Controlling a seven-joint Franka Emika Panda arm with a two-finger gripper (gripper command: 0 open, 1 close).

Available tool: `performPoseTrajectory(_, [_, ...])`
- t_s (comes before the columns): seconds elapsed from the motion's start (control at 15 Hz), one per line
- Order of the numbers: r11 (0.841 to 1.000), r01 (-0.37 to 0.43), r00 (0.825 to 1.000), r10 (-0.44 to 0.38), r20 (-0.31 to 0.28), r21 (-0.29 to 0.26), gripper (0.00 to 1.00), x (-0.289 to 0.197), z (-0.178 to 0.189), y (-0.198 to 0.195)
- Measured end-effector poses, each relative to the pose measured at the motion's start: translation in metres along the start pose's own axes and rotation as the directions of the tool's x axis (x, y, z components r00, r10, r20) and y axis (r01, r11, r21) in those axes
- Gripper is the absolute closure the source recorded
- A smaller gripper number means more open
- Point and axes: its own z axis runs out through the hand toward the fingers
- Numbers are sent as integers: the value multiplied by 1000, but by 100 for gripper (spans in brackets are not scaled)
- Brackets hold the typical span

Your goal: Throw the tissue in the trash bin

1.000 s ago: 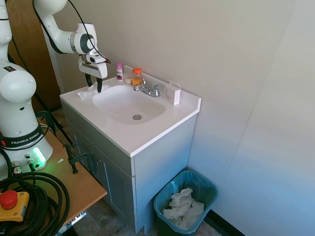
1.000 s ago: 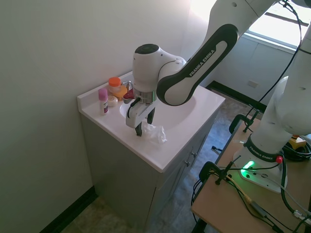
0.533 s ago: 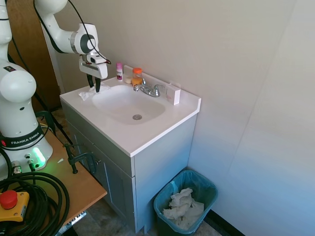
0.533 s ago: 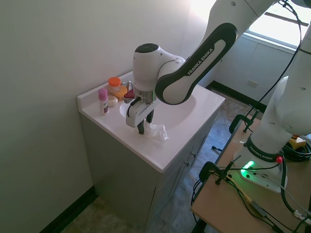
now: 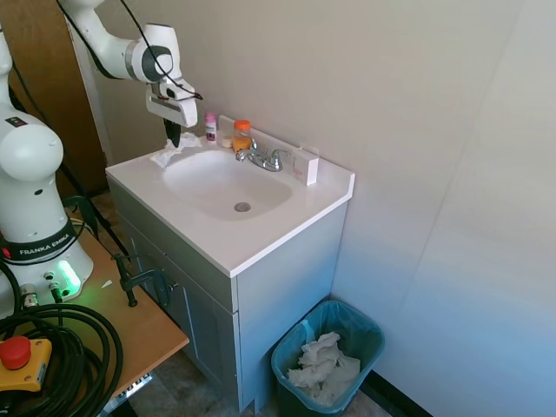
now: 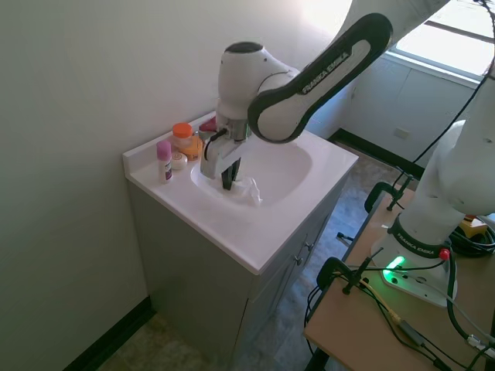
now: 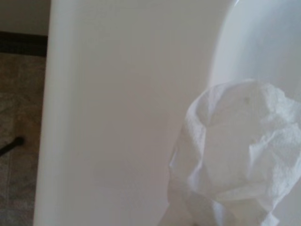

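Pinching tissue, gripper fingertips hidden.

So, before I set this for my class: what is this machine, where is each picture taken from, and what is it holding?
It is a white robot arm that ends in a two-finger gripper. Two pictures come from cameras in the room, looking at the arm from opposite sides. The third comes from a camera on the arm's wrist, looking down from close by.

The arm works over a white bathroom vanity top with a sink and a chrome tap. At the back stand a small pink bottle, an orange-capped jar and a small white box.

The fingers look closed on a crumpled white paper tissue at the sink's edge. The tissue fills the wrist view. On the floor stands a small trash bin with a teal bag, which already contains a heap of tissues.
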Motion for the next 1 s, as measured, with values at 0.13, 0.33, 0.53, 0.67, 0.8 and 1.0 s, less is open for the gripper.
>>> performPoseTrajectory(0.13, [996, -52, 998, 54, -36, 74, 100, 29, -51, 20])
performPoseTrajectory(0.33, [959, -198, 970, 222, -104, 201, 100, 100, -129, 93])
performPoseTrajectory(0.53, [868, -369, 895, 428, -125, 331, 100, 183, -189, 211])
performPoseTrajectory(0.67, [776, -492, 817, 568, -98, 395, 100, 235, -203, 293])
performPoseTrajectory(0.8, [668, -611, 724, 689, -41, 426, 100, 281, -191, 364])
performPoseTrajectory(1.0, [529, -772, 577, 816, 38, 352, 100, 334, -137, 431])
